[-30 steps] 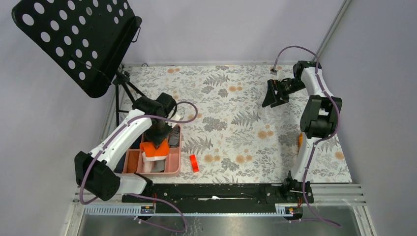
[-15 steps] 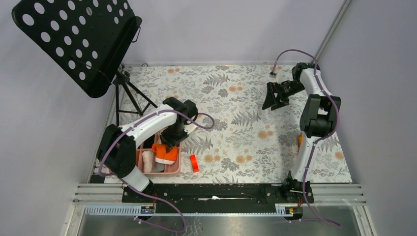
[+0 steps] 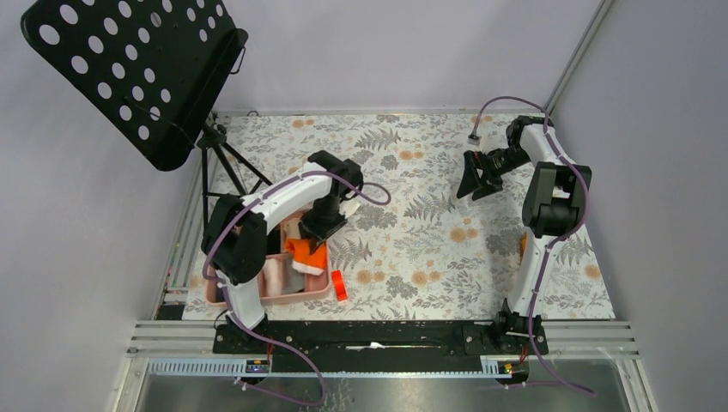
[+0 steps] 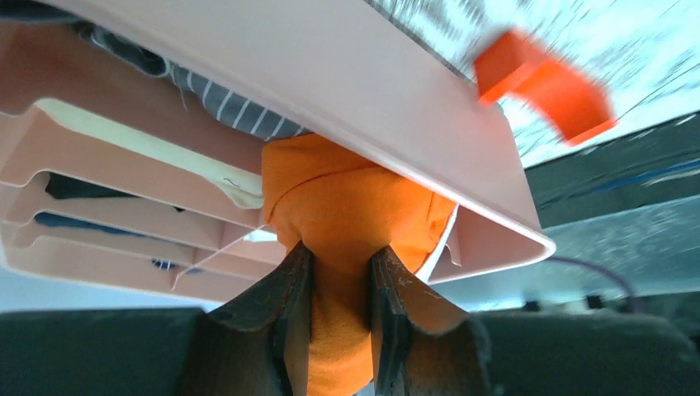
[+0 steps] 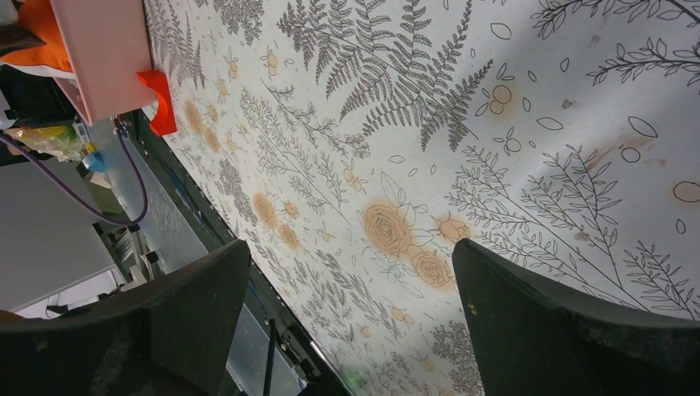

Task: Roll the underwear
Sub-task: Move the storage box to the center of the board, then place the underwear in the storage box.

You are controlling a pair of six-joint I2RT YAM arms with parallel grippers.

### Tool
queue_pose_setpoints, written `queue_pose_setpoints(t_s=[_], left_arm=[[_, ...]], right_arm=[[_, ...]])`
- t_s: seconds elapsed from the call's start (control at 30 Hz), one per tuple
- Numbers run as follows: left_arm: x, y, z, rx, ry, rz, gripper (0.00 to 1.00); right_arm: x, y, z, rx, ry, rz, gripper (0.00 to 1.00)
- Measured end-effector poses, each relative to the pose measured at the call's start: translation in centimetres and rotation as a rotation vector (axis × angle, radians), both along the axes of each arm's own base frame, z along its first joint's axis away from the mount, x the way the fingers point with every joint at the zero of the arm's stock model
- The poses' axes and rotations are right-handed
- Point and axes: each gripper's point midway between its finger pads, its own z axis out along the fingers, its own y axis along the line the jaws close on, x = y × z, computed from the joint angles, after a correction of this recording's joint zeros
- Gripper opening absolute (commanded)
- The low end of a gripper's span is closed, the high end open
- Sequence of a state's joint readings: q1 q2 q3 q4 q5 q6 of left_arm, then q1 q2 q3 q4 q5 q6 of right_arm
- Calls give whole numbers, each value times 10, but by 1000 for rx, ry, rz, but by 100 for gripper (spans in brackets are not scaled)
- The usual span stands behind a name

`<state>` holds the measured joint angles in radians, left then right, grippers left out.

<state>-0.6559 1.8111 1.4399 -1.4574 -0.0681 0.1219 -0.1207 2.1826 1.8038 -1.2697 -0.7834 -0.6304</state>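
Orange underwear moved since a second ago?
Yes. The orange underwear, pinched in the left hand, has shifted right, closer to the fixed red block.

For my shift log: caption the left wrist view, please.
Left gripper pinches orange underwear by the pink tray, red block beyond.

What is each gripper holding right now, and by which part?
The left gripper pinches the orange underwear by a bunched fold; right gripper holds nothing.

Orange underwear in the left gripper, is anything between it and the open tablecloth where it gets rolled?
The left gripper is shut on the orange underwear, against the pink tray's right wall. That wall stands between it and the tablecloth, and a small red block lies just beyond it. Nothing else visible.
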Motion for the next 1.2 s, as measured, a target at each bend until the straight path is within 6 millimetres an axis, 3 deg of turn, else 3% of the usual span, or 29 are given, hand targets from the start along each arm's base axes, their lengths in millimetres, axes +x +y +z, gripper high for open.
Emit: queue_pose_setpoints(t_s=[0.13, 0.37, 0.7, 0.97, 1.2], left_arm=[[17, -30, -5, -118, -59, 149, 0], [8, -33, -11, -281, -222, 456, 0], [9, -39, -18, -227, -218, 589, 0], [6, -43, -23, -183, -224, 691, 0], [3, -48, -29, -140, -299, 657, 0]], right_arm=[[-1, -1, -5, -5, 13, 2, 100], [-2, 0, -6, -2, 20, 1, 100], [-1, 3, -26, 34, 85, -4, 100], [3, 8, -21, 68, 71, -12, 100], [4, 10, -19, 84, 69, -15, 100]])
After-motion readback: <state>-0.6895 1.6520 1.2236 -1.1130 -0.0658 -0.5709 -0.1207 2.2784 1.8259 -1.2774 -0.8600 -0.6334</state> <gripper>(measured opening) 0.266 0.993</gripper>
